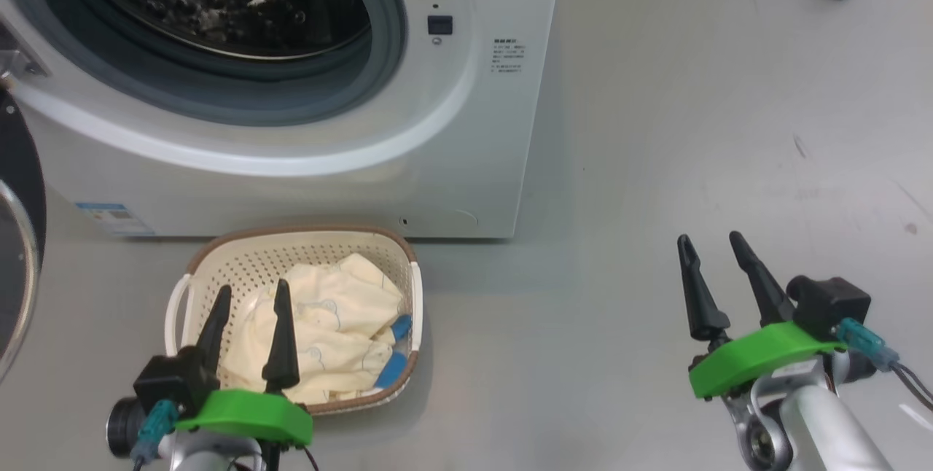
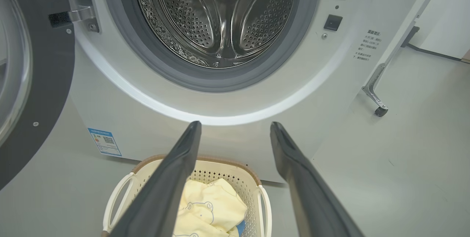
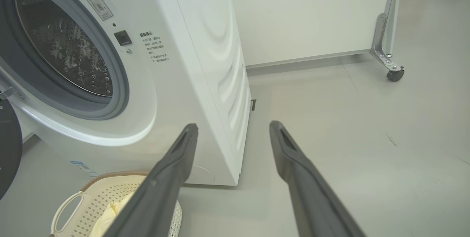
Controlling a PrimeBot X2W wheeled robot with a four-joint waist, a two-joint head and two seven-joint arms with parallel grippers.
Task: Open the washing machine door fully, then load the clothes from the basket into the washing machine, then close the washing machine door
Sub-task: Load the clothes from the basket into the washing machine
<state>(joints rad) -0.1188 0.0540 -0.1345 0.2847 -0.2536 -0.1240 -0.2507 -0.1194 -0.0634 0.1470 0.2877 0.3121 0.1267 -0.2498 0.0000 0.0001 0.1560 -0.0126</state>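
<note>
Hovering my left gripper (image 1: 254,287) above the near side of the basket (image 1: 240,261), long dark fingers pointing toward the washing machine (image 1: 437,150), spread wide, nothing held. Right gripper (image 1: 708,238) is out over bare floor (image 1: 656,128), well apart from the basket, also wide open and empty, fingers leaning a bit left.

Basket sits on the floor just in front of the machine: cream perforated plastic, rounded rectangle, brown rim band, white side handles. Clothes (image 1: 335,318) lie crumpled inside it: soft pale yellow fabric, outlined bear faces, blue patches at the right edge.

Washing machine door (image 1: 20,165) is swung open at left, with a glossy black rim and clear glass bowl, mostly cut off by the frame edge. Drum (image 2: 220,17) is shiny perforated steel, ringed by a grey rubber seal (image 2: 205,79). Blue label sticker (image 2: 104,141) sits low on the front, print too small to read.

My left fingers cover part of the clothes in the head view; I can't tell how far above the fabric they are.
</note>
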